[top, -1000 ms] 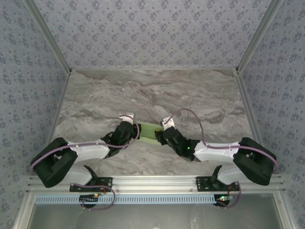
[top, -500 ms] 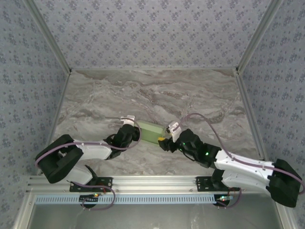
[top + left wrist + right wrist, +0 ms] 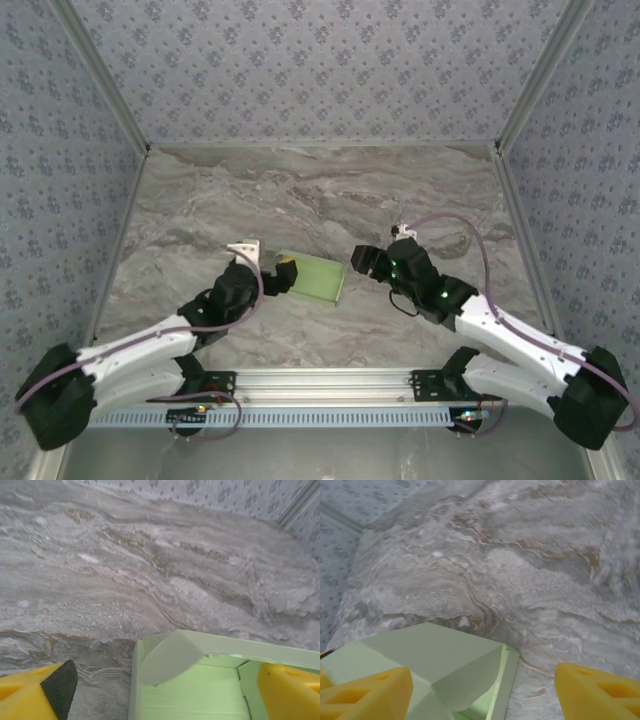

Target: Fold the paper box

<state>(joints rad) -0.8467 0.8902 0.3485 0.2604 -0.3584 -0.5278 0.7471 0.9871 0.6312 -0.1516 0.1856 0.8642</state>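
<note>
At mid-frame in the top view, the paper box (image 3: pixel 315 278) lies on the marble table (image 3: pixel 300 200). My left gripper (image 3: pixel 162 692) and right gripper (image 3: pixel 484 692) gape, holding nothing (one flap leans inward). Unheld card may spring open, or a fingertip could snag a wall.

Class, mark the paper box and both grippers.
paper box (image 3: pixel 312 277), top view, its green middle.
left gripper (image 3: pixel 160 695), left wrist view, midway between fingertips.
right gripper (image 3: pixel 481 690), right wrist view, midway between fingertips.
</note>
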